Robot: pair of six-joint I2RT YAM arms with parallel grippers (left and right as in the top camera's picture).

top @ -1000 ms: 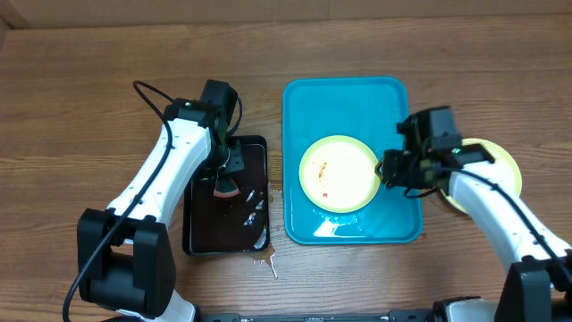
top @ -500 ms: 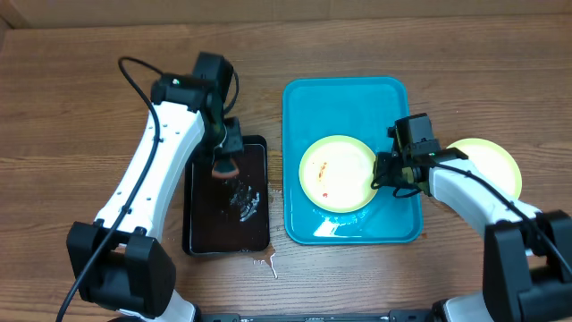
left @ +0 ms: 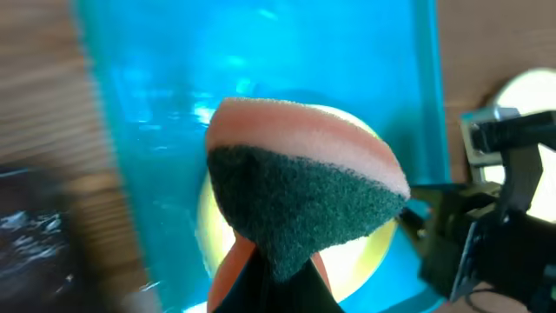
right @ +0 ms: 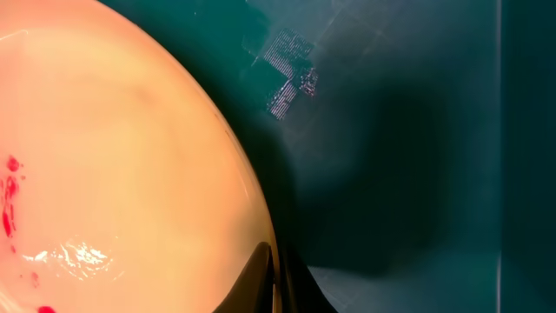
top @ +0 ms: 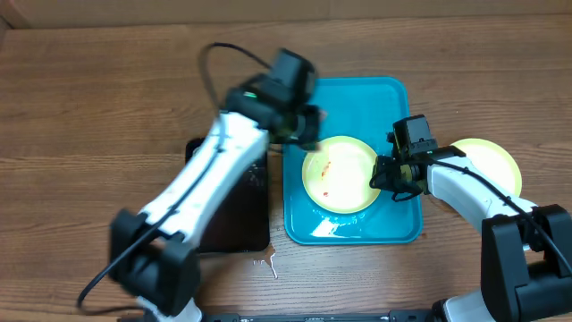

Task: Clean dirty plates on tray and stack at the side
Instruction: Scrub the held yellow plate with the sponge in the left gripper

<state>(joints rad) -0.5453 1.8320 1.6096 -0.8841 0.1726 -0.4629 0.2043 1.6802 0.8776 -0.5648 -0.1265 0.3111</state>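
Turquoise tray: lies on the wooden tabletop, right of centre; wet sheen near its front edge.
Smeared plate: pale yellow-green, flat in the tray's front half; red-orange smears left of its centre.
Right hand: at the smeared plate's right rim; the wrist view shows its fingertips drawn to a narrow pinch on that rim.
Left hand: blurred in the overhead view, over the tray's left side, by the plate's far-left rim; clamps a sponge.
Sponge: pink foam with a dark green scouring face, folded in the grip; above the plate, not touching it.
Second plate: on the tabletop just right of the tray, partly under the right arm.
Black tray: left of the turquoise tray, wet inside; small puddle on the tabletop at its front right corner.
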